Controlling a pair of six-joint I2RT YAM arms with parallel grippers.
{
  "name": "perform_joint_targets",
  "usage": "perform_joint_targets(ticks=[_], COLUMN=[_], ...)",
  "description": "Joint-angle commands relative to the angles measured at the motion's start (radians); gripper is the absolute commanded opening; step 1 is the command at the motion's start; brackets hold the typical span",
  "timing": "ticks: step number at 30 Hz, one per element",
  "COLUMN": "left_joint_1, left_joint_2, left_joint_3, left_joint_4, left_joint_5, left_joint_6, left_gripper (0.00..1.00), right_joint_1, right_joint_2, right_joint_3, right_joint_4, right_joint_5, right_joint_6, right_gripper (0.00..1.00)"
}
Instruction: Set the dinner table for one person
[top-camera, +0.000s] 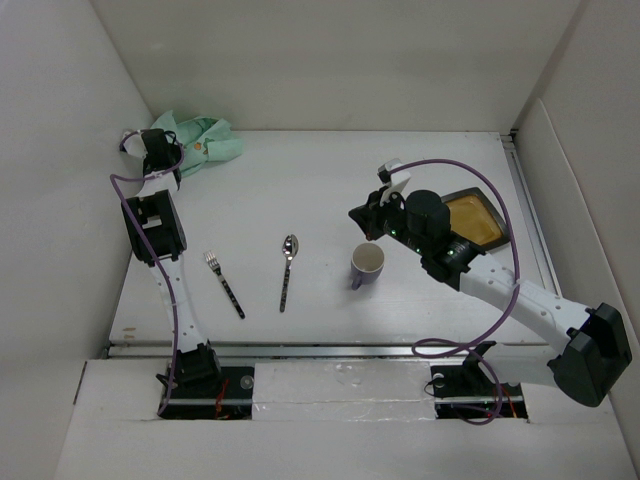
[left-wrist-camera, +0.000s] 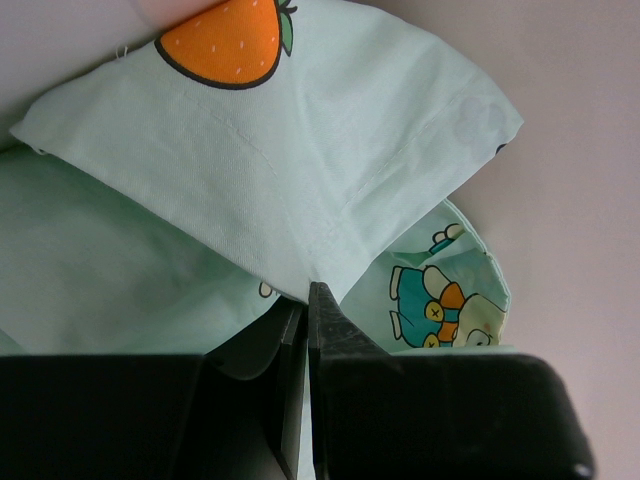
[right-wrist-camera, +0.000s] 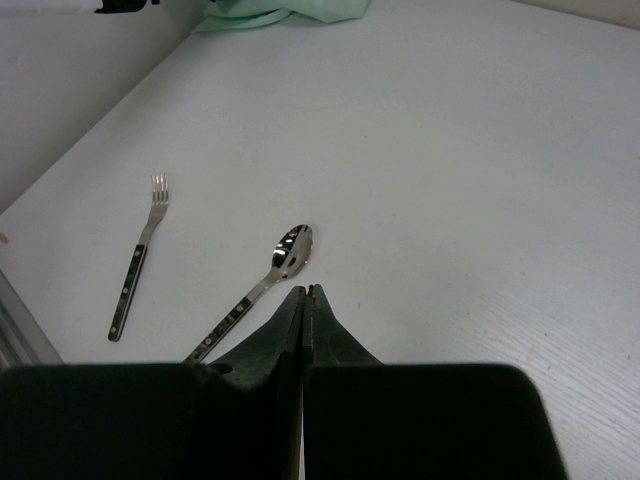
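We begin with the placemat (left-wrist-camera: 300, 180), bunched far-left on the dinner table (top-camera: 330, 190): our left gripper (left-wrist-camera: 308, 297) clamps its fold; the right gripper (right-wrist-camera: 305, 292) hangs closed, empty. Next: drag it nearer and flatten it.

Ref = mug (top-camera: 367, 265). Just right of it and over its far side: right arm (top-camera: 440, 240), blocking that flank and part of the yellow tray (top-camera: 482, 215) behind. Left of mug: spoon (top-camera: 287, 268), then fork (top-camera: 225, 284), with bare strips between them. Beyond mug: dinner table (top-camera: 300, 180) open up to the back wall (top-camera: 330, 60). Far left of mug: green cloth (top-camera: 208, 142) bunched in the corner, left arm (top-camera: 155, 225) along that edge.
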Motion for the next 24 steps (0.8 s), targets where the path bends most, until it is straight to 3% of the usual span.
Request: perform_joint_targets(ticks=[1,8,12,17,24], left_joint_1=[0.001,-0.056,-0.143,-0.397,-0.669], left_joint_2=[-0.026,-0.149,-0.284,-0.448,-0.507], left_joint_3=[0.012,-0.027,-0.121,-0.196,-0.371], left_joint_4=[0.039,0.126,0.265,0.341,0.466], left_joint_5=[-0.001,0.077,0.221,0.353,0.468], left_joint_6=[0.007,0.086,0.106,0.224,0.241], left_gripper=[0.0,0.0,0.0,0.0,0.0], right_joint_1=[0.009,-0.001,-0.01,-0.031,-0.091], right_joint_2=[-0.037,-0.054,-0.049,-0.066,-0.153], right_joint_3=[0.043,0.033,0.041,0.073,0.007], right_joint_4=[0.034,0.046,0.069,0.062,0.056], right_joint_5=[0.031,0.034,0.048,0.164,0.341], right_joint_6=[-0.017,-0.013,-0.007,0.021,0.113], right_gripper=[0.0,0.0,0.0,0.0,0.0])
